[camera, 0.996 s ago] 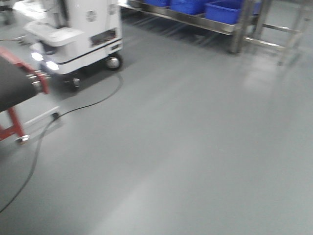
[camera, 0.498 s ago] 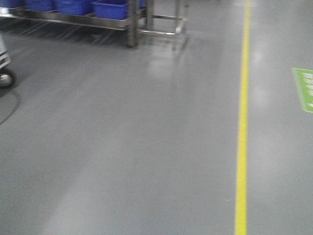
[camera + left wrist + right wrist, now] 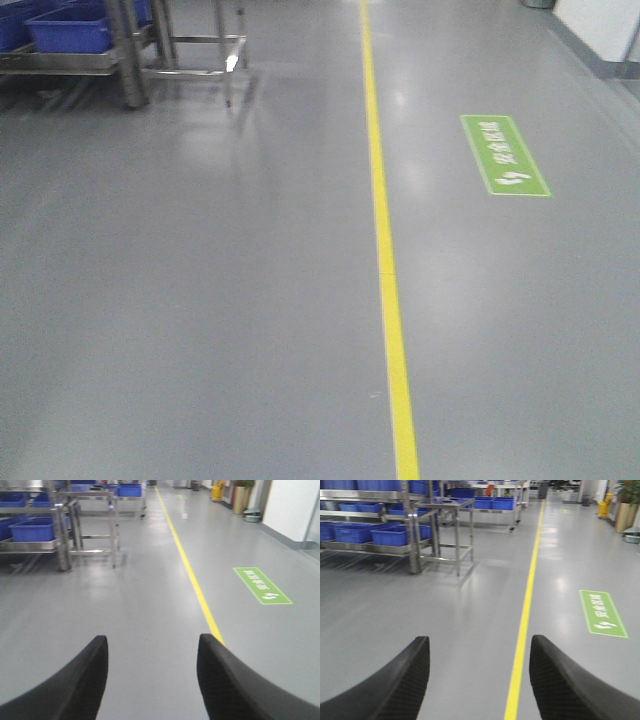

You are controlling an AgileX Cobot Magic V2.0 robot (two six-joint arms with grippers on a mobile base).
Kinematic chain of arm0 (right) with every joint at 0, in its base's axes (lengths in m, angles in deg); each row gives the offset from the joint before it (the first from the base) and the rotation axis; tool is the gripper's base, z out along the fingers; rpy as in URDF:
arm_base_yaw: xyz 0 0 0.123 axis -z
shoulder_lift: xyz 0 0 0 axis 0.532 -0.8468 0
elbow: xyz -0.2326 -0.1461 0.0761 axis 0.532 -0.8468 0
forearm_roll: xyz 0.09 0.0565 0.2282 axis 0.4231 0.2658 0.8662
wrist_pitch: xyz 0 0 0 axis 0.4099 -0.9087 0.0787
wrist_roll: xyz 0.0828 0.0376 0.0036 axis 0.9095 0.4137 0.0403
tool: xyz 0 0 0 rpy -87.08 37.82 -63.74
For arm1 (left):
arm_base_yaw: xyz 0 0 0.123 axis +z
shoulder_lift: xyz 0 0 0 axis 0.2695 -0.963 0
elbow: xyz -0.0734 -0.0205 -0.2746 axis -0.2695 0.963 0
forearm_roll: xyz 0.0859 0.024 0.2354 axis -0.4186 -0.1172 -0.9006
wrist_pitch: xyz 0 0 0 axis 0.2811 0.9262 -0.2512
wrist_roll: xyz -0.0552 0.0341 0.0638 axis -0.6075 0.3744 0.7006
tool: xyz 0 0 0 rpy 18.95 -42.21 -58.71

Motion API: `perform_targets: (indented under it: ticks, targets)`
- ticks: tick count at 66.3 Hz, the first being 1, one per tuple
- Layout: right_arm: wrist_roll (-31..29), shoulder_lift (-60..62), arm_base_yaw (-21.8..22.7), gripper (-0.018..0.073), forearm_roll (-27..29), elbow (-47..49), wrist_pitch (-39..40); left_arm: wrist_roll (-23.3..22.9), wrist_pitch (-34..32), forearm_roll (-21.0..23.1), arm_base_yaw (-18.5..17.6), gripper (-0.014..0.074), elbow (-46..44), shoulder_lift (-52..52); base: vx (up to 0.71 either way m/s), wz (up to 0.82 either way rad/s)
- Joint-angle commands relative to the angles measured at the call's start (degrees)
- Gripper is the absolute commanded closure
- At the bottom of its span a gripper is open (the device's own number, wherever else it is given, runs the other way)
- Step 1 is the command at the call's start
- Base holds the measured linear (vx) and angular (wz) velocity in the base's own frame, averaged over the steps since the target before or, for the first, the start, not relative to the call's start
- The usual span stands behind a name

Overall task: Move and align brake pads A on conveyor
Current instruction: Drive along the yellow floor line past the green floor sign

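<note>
Both spread and empty, the left gripper and right gripper face a yellow line ahead, the view having swung off the conveyor, with no brake pads A visible, so handling waits.

The brake pads and the conveyor lie outside all three of my views, so I cannot tell their look, pose or place.

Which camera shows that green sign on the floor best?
The right wrist view: the green sign lies whole, largest and sharpest, right of the yellow line. The front view shows it whole but blurrier; the left wrist view, more slanted.
</note>
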Motion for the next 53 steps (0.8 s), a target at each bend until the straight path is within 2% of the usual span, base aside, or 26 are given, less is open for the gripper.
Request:
perform_targets:
  ticks: [1,31,53]
  targets:
    - [-0.01,-0.68,0.21,0.0127,-0.6,1.44,4.25,0.13,-4.37,0.08,-0.38,0.0202,-1.39,-0.61,0.13,-0.49]
    - [-0.01,-0.68,0.21,0.0127,-0.6,1.44,4.25,0.13,-4.37,0.08,-0.38,0.0202,-1.39,-0.61,0.17,-0.54]
    - [-0.01,-0.68,0.21,0.0127,-0.6,1.44,4.25,0.13,-4.37,0.08,-0.38,0.0202,-1.39,-0.61,0.29,-0.2]
